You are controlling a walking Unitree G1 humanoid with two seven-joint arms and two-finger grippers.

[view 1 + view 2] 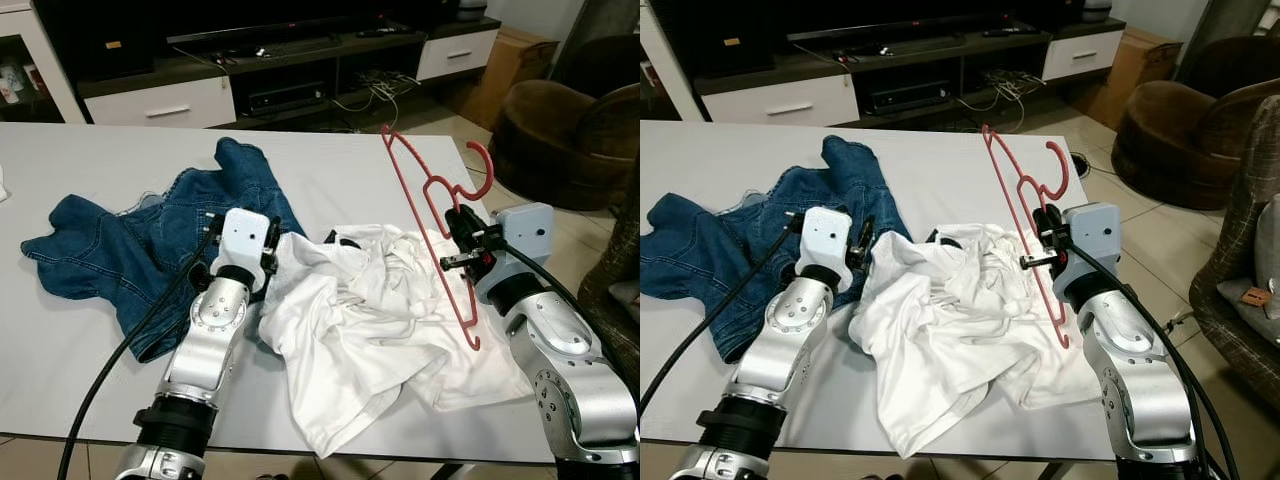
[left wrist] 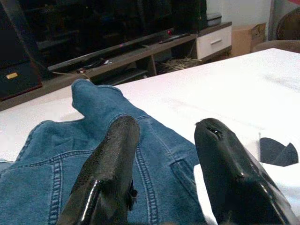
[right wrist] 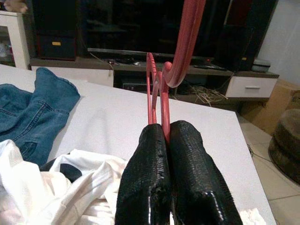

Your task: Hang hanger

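Left eye view: the red hanger (image 1: 432,218) is held clear of the desk (image 1: 90,160) by the right gripper (image 1: 458,238), which is clamped on the wire near the neck, below the hook; the hanger stands tilted, its lower end just above the white shirt (image 1: 370,330); the pick-up is judged complete, while the hanging itself is not yet done; no rail, rod or peg is to be seen, so the destination cannot be stated; the left gripper (image 1: 268,262) rests low at the seam between the blue jeans (image 1: 150,240) and the shirt, and whether cloth is touched there cannot be determined.

Right eye view: the same layout is shown; the hook of the hanger points toward the brown armchair (image 1: 1180,130); the far shoulder of the hanger is thin against the desk and hard to trace.

Left wrist view: the fingers (image 2: 110,164) of the left gripper are spread apart with nothing between them; denim lies beyond them, and a white edge of the shirt is cut off at the frame border.

Right wrist view: the fingers (image 3: 147,183) of the right gripper are pressed together on the red wire; the upper part of the hook runs out of frame, and the TV cabinet (image 3: 140,70) behind is too dark for detail.
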